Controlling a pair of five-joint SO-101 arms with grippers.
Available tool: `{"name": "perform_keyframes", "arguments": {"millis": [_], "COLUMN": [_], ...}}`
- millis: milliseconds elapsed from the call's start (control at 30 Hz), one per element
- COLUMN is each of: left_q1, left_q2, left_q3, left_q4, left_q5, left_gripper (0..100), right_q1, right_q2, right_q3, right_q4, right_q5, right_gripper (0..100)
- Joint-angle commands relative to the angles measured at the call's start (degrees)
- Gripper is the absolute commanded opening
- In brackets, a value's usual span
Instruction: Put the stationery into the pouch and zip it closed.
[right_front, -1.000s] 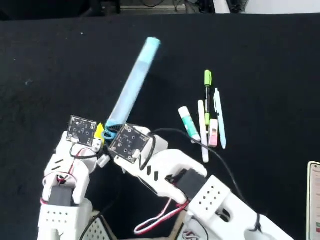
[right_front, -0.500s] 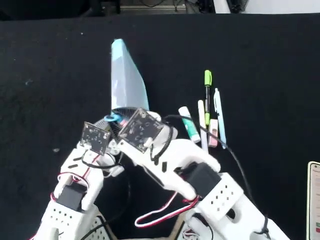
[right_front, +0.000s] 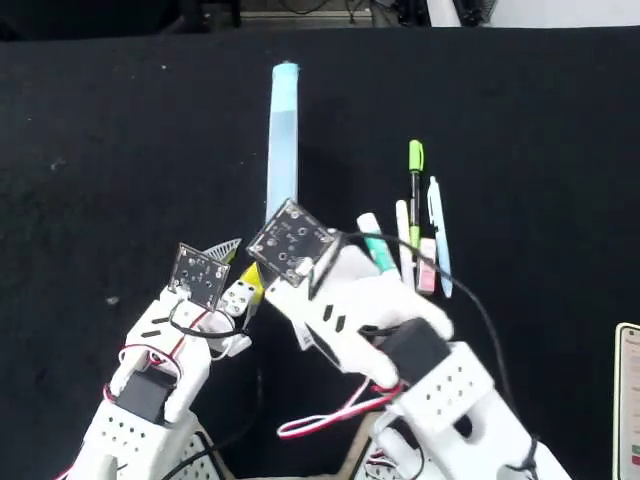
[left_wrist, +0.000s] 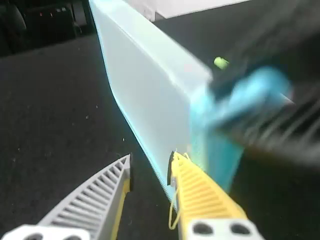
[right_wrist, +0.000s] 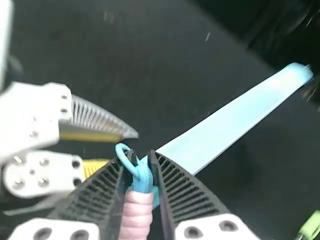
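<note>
While the pale blue pouch (right_front: 283, 140) reached edge-on away from the arms over the black table (right_front: 120, 130), the right gripper (right_wrist: 140, 161) pinched its near end at the blue zipper pull (right_wrist: 129, 159). The left gripper (left_wrist: 150, 159) was spread, its yellow finger just beside the pouch's side. The stationery (right_front: 415, 230), pens and markers, lay clustered near the right arm. The pouch looked light and floppy. Gripping the fabric beside the zipper would probably steady it.

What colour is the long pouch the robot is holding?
The pouch is light blue, clearest in the right wrist view.
</note>
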Motion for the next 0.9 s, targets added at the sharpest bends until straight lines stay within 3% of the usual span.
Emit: {"name": "perform_keyframes", "arguments": {"millis": [0, 133, 433, 667, 867], "left_q1": [1.3, -0.3, -13.8, -15.2, -14.8], "left_q2": [0.1, -0.4, -0.4, -0.4, -0.4], "left_q3": [1.2, 0.4, -11.8, -20.8, -22.3], "left_q4": [0.5, 4.0, 16.4, 27.6, 28.9], "left_q5": [0.8, 0.5, 0.4, 0.4, 0.4], "left_gripper": [14, 14, 14, 14, 14], "right_q1": [0.7, 0.7, -3.0, -7.3, -4.7], "right_q2": [-0.8, -0.5, -0.8, -0.8, -0.9], "right_q3": [2.7, 5.3, 9.5, 8.8, 8.2], "right_q4": [-6.2, -9.0, -8.9, -1.8, 4.0], "right_q5": [-0.2, -0.2, 0.3, 4.0, 10.5], "right_gripper": [1.1, 1.1, 1.1, 1.1, 1.1]}}
